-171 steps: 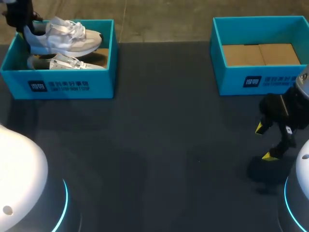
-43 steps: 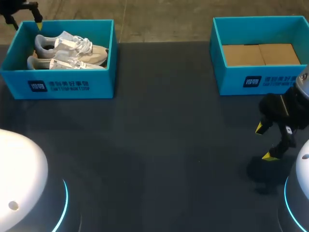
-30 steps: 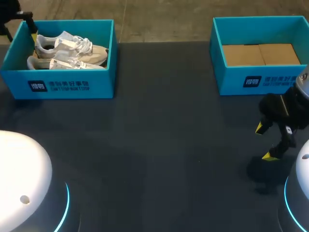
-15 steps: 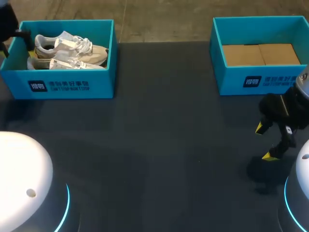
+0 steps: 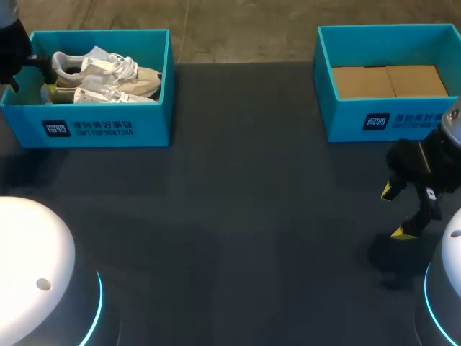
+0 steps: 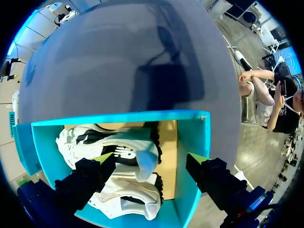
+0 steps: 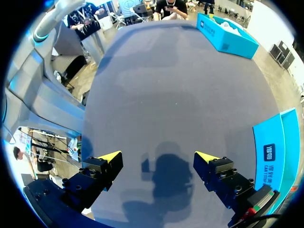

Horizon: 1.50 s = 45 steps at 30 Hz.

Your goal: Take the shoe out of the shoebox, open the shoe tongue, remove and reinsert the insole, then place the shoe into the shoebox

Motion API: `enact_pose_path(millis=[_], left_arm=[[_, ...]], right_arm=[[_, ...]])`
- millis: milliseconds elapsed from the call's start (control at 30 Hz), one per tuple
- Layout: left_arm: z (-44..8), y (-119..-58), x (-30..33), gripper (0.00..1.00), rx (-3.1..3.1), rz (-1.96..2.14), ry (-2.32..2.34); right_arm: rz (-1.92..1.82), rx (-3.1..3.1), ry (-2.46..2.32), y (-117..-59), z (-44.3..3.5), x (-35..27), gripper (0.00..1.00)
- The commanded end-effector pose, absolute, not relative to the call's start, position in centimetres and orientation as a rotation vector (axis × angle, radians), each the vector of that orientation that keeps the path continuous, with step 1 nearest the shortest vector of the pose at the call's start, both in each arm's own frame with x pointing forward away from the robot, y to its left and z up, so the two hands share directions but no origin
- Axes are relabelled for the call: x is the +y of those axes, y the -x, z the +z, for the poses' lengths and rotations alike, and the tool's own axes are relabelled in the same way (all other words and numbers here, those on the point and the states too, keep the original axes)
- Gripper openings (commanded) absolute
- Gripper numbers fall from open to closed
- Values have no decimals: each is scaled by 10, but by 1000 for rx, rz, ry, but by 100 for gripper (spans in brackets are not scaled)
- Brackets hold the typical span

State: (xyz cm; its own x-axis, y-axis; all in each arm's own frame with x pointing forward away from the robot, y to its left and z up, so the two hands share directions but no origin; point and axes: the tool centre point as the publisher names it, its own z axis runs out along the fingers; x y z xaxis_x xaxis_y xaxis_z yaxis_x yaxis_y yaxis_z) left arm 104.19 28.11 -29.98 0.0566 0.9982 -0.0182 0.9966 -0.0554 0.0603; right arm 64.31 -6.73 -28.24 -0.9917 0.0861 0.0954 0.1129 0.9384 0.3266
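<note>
Two white and beige shoes (image 5: 101, 68) lie side by side in the teal shoebox (image 5: 108, 126) at the table's far left. My left gripper (image 5: 39, 68) hangs open at that box's left end, over the shoes' heels. In the left wrist view this gripper (image 6: 149, 159) straddles the heel of one shoe (image 6: 111, 142) without touching it, and the second shoe (image 6: 128, 194) lies under it inside the shoebox (image 6: 192, 135). My right gripper (image 5: 395, 211) hangs open above bare table at the right, and in the right wrist view it (image 7: 157, 156) holds nothing.
A second teal box (image 5: 392, 119) with a bare cardboard floor stands at the far right, just beyond my right gripper; its wall (image 7: 273, 152) shows beside that gripper. The dark table (image 5: 238, 216) stretches between the two boxes.
My left gripper has come from behind the box's far left corner down to its left end, over the shoes' heels. One shoe has settled lower in the box, and my right arm has stayed put.
</note>
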Motion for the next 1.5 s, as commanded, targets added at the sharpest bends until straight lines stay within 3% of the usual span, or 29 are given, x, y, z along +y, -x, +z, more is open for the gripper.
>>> enact_pose_path(millis=[33, 1500], left_arm=[[-306, -1051, 279, 100, 2138, 30, -2252], [-371, -1062, 280, 97, 2213, -30, -2273]], right_arm=[[-513, -3017, 155, -642, -283, -67, 100], [-513, -3017, 155, -642, -283, -67, 100]])
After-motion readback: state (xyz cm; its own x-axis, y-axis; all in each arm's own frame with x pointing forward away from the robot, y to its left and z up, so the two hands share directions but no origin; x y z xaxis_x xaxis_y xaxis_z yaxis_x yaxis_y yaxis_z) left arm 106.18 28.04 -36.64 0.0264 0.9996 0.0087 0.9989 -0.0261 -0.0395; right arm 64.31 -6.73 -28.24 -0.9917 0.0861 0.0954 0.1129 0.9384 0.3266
